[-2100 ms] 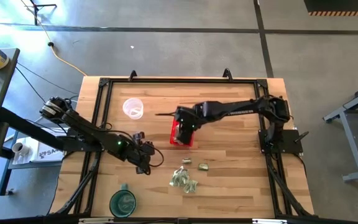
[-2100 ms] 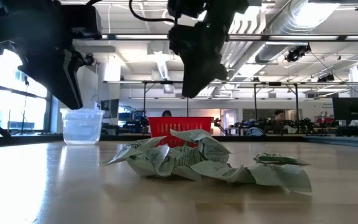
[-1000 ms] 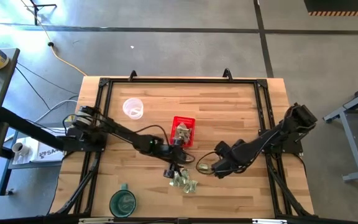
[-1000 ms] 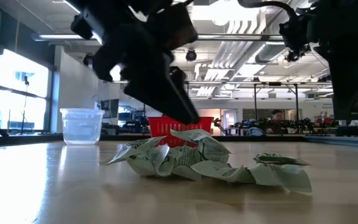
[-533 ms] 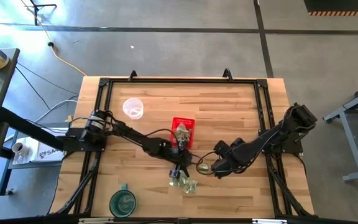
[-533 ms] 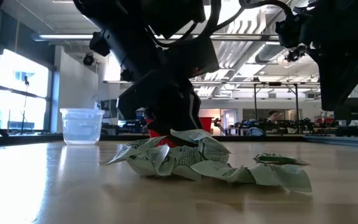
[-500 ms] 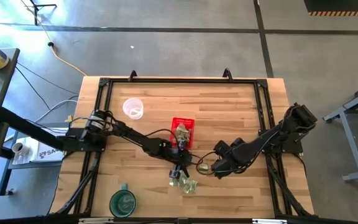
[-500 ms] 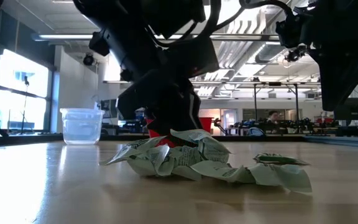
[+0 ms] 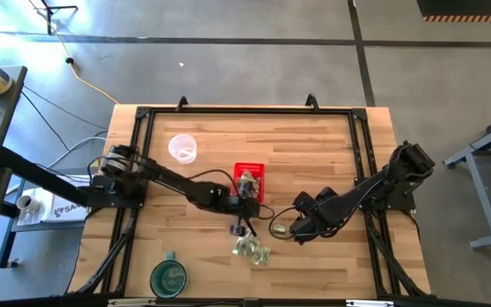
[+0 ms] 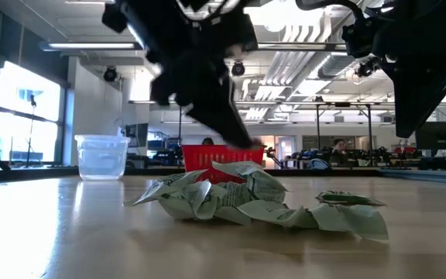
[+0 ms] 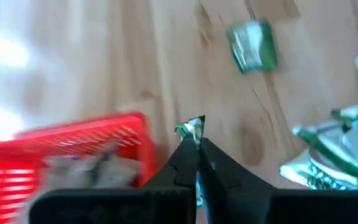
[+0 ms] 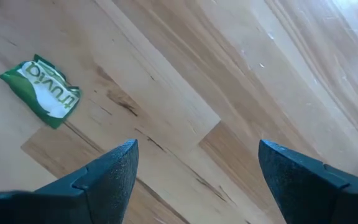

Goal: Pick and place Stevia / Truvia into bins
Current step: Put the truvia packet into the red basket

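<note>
A heap of pale green and white Stevia / Truvia sachets [image 9: 252, 249] lies on the wood near the table's near edge, and shows as a crumpled pile [image 10: 246, 198] in the low view. One sachet [image 9: 278, 228] lies apart to its right. Behind the heap stands the red mesh bin [image 9: 250, 181], with sachets in it. My left gripper [image 9: 238, 227] hangs between bin and heap, shut on one sachet [image 11: 194, 126]. My right gripper [image 12: 194, 168] is open above bare wood, beside the lone sachet [image 12: 42, 90]. My left gripper pinches one small sachet between its two fingertips; only a crumpled edge [image 11: 195, 123] sticks out past them. The fingers slant down from the table's left. The sachet is off the wood, above the heap.
A clear plastic cup [image 9: 181, 147] stands at the far left and a round green cup [image 9: 169, 277] at the near left corner. A black frame [image 9: 228, 109] runs around the table's edge. Bare wood lies to the far right.
My left gripper went down onto the heap's far side, then rose and drew back toward the bin with one sachet at its fingertips. The heap has kept its shape.
</note>
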